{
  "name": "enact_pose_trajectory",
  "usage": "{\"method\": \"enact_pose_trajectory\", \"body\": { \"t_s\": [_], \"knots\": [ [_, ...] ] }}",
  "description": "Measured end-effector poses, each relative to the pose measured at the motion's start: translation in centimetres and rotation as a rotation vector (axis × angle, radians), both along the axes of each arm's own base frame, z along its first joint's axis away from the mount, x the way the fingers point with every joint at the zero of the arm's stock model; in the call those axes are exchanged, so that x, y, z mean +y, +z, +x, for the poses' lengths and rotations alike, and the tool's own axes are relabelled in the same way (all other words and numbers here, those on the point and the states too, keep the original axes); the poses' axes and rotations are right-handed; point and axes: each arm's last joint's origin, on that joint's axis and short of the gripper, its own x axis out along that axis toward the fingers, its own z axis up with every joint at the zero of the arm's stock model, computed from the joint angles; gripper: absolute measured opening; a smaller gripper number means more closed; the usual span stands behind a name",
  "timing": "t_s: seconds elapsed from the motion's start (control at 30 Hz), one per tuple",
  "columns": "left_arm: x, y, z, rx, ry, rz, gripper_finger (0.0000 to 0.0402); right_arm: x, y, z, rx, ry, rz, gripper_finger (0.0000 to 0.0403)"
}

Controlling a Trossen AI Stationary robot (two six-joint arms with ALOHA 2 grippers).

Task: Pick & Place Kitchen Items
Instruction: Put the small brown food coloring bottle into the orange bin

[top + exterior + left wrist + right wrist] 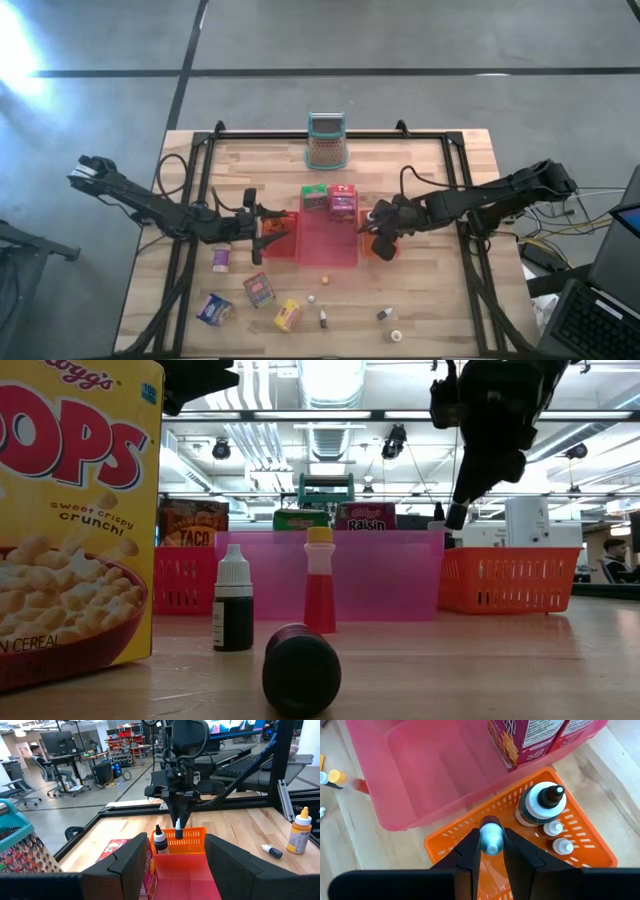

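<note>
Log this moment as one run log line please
right gripper: jaws shut on small bottle over orange basket | left gripper: jaws open, empty

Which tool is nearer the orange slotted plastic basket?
Right. The right tool hangs directly over the orange slotted plastic basket, holding a small white-capped bottle. The left tool is on the far side of the pink bin.
</note>
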Motion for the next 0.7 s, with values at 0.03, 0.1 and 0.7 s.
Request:
{"method": "enact_pose_trajectory", "body": {
  "t_s": [0.03,0.1,0.7],
  "knots": [
    [0.0,0.0,0.0,0.000,0.000,0.000,0.0204,-0.1,0.0,0.0,0.000,-0.003,0.000,0.0063],
    [0.0,0.0,0.0,0.000,0.000,0.000,0.0204,-0.3,0.0,0.0,0.000,-0.012,0.000,0.0063],
    [0.0,0.0,0.0,0.000,0.005,-0.001,0.0204,-0.8,-5.4,1.2,0.281,-0.082,-0.029,0.0063]
  ]
}}
